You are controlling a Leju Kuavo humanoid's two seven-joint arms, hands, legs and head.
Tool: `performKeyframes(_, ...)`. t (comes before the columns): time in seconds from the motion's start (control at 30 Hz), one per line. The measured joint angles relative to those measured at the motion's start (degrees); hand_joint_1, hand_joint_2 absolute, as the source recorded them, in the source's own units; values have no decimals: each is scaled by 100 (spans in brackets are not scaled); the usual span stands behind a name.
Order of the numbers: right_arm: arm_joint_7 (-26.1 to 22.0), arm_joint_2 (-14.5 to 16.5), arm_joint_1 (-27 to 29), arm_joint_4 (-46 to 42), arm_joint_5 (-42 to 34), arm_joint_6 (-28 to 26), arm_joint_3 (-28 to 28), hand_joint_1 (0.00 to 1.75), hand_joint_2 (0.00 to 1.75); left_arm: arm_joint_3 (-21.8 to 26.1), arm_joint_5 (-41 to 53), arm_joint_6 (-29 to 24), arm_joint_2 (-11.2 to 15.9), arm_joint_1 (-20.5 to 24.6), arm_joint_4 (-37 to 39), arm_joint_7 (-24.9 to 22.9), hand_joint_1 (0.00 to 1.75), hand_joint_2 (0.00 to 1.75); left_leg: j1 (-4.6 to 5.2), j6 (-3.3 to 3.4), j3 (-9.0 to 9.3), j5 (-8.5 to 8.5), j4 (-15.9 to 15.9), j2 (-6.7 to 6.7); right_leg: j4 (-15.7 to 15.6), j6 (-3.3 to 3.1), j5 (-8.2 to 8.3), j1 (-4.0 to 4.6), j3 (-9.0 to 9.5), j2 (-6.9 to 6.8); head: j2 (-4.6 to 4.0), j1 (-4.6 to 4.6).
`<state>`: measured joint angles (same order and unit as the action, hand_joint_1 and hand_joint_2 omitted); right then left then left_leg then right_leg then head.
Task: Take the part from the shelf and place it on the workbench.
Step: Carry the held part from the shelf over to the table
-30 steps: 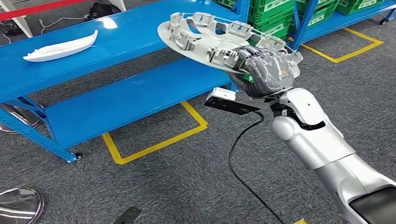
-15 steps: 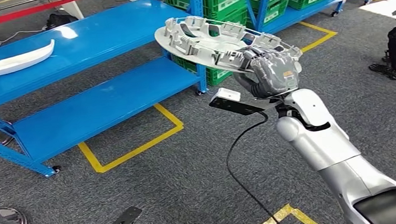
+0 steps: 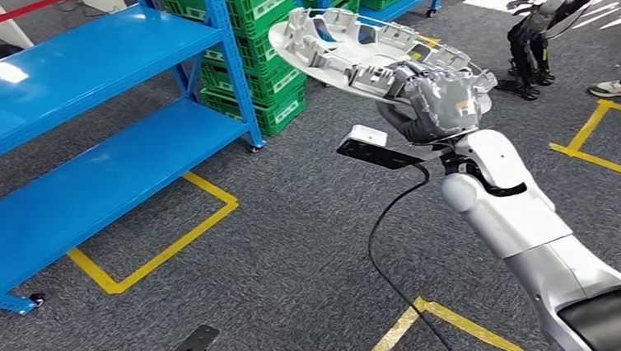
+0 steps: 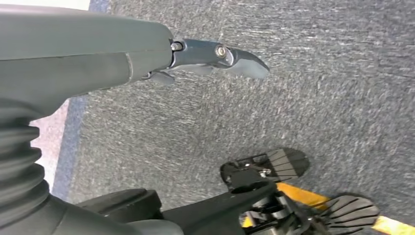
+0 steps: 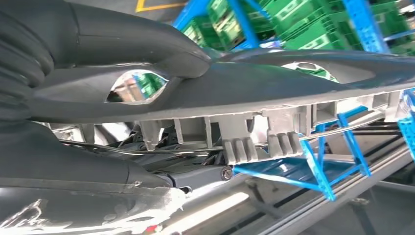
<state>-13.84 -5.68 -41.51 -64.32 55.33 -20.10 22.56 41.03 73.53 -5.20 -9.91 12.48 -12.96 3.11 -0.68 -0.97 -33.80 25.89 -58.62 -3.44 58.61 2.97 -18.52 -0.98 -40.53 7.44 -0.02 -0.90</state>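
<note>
fingers [image 3: 416,81] of the right hand [image 3: 434,105] are wrapped over the near rim of the part [image 3: 348,45], a round grey ribbed cover held out flat and a little tilted, in the air above the carpet; the right wrist view shows the thumb [image 5: 142,46] laid along its rim [image 5: 293,88] with the ribs underneath. since a second ago the whole scene has slid leftward in the head view: the blue shelf [image 3: 76,60] now sits at the left edge, the green crates [image 3: 260,30] stand behind the part, and a person's shoes [image 3: 615,88] appear at the right, so the robot is turning, not the things moving. the grasp looks the same throughout. the left hand [image 4: 215,56] hangs over the floor, holding nothing; whether its fingers are spread i cannot tell. the pick seems done and the carry under way; no workbench is yet recognisable.
</note>
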Motion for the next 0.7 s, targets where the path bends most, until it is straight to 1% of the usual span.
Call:
performKeyframes(0.03, 2, -36, -5, 0, 15, 0, -20, 175, 175, 1, -5, 0, -4, 3, 0, 6, 0, 175, -2, 34, -2, -24, 10, 60, -19, 36, 21, -8, -23, 12, 0, 5)
performKeyframes(0.07, 5, -69, -13, 1, 27, 0, -39, 175, 175, 2, -12, -1, -9, 10, 0, 13, 0, 175, -8, 72, -1, -50, 25, 119, 23, 67, -13, -1, -59, -67, 0, -9)
performKeyframes(0.1, 9, -99, -25, 1, 34, 1, -55, 175, 175, 3, -19, -1, -13, 16, 0, 20, 0, 175, -17, 104, -1, -73, 41, 184, 181, 90, -117, 11, -136, -209, 0, -37)
performKeyframes(0.13, 13, -114, -37, 2, 39, 2, -65, 175, 175, 4, -25, -1, -15, 17, 0, 26, 0, 175, -21, 125, -1, -87, 49, 250, 471, 106, -287, 23, -261, -391, 0, -58)
performKeyframes(0.17, 15, -121, -49, 2, 41, 3, -70, 175, 175, 5, -28, -1, -14, 11, 0, 30, 0, 175, -15, 136, -4, -91, 49, 312, 863, 125, -496, 31, -414, -553, 0, -86)
performKeyframes(0.2, 18, -127, -55, 2, 45, 5, -75, 175, 175, 8, -32, 0, -12, 1, 0, 32, 0, 175, -11, 140, -7, -92, 48, 383, 1268, 141, -678, 25, -572, -643, 0, -90)
performKeyframes(0.23, 20, -136, -57, 2, 51, 7, -80, 175, 175, 13, -35, 0, -10, -9, 0, 32, 0, 175, -10, 141, -8, -93, 48, 458, 1551, 155, -784, 17, -671, -688, 0, -90)
performKeyframes(0.27, 24, -149, -60, 2, 57, 9, -86, 175, 175, 21, -38, 0, -10, -13, 0, 33, 0, 175, -13, 140, -9, -92, 47, 532, 1625, 166, -791, 8, -666, -713, 0, -93)
performKeyframes(0.3, 30, -163, -68, 2, 63, 10, -90, 175, 175, 34, -43, 1, -12, -13, 0, 35, 0, 175, -18, 132, -6, -88, 45, 604, 1465, 175, -705, 1, -542, -743, 0, -92)
performKeyframes(0.33, 37, -175, -85, 2, 69, 12, -92, 175, 175, 48, -48, 1, -15, -12, 0, 37, 0, 175, -23, 116, 1, -79, 40, 671, 1110, 183, -557, -5, -315, -809, 0, -93)
performKeyframes(0.37, 45, -183, -111, 2, 74, 13, -95, 175, 175, 60, -52, 1, -14, -8, 0, 39, 0, 175, -15, 88, 6, -66, 33, 727, 712, 192, -451, 8, -77, -944, 0, -96)
performKeyframes(0.4, 50, -187, -142, 3, 80, 14, -96, 175, 175, 70, -55, 1, -11, -4, 0, 42, 0, 175, 4, 55, 8, -52, 22, 779, 393, 171, -369, 16, 109, -1045, 0, -95)
performKeyframes(0.43, 54, -191, -170, 3, 86, 15, -98, 175, 175, 77, -57, 0, -7, 2, 0, 45, 0, 175, 27, 20, 10, -46, 17, 823, 200, 136, -336, 26, 214, -1111, 0, -86)
performKeyframes(0.47, 56, -202, -192, 4, 93, 15, -103, 175, 175, 83, -60, 0, -3, 6, 0, 47, 0, 175, 50, -12, 11, -48, 22, 866, 137, 90, -343, 39, 231, -1121, 0, -78)
performKeyframes(0.5, 56, -215, -207, 4, 100, 15, -109, 175, 175, 88, -62, 0, -2, 9, 0, 49, 0, 175, 59, -38, 16, -55, 33, 919, 134, 32, -320, 34, 212, -1041, 0, -66)
performKeyframes(0.53, 59, -229, -217, 4, 108, 15, -117, 175, 175, 91, -64, 0, -4, 13, 0, 50, 0, 175, 53, -69, 20, -50, 46, 945, 129, -14, -306, 30, 193, -971, 0, -56)
performKeyframes(0.57, 61, -243, -228, 4, 115, 15, -126, 175, 175, 93, -66, 0, -6, 17, 0, 50, 0, 175, 39, -94, 9, -6, 19, 895, 120, -54, -289, 24, 181, -906, 1, -55)
performKeyframes(0.6, 66, -249, -236, 3, 119, 16, -132, 175, 175, 94, -66, 0, -7, 21, 0, 51, 0, 175, 28, -113, -47, 96, -106, 788, 106, -94, -271, 15, 174, -838, 1, -48)
performKeyframes(0.63, 71, -251, -240, 3, 125, 16, -132, 175, 175, 95, -66, 0, -9, 23, 0, 51, 0, 175, 19, -125, -162, 252, -352, 641, 91, -131, -255, 8, 173, -771, 1, -35)
performKeyframes(0.67, 75, -252, -242, 4, 131, 17, -131, 175, 175, 97, -68, 1, -9, 20, 0, 51, 0, 175, 17, -124, -334, 433, -710, 500, 82, -154, -245, 10, 165, -703, 1, -22)
performKeyframes(0.7, 80, -252, -242, 5, 137, 17, -128, 175, 175, 99, -70, 1, -9, 12, 0, 51, 0, 175, 21, -119, -542, 594, -1112, 423, 76, -171, -236, 16, 157, -627, 0, -9)
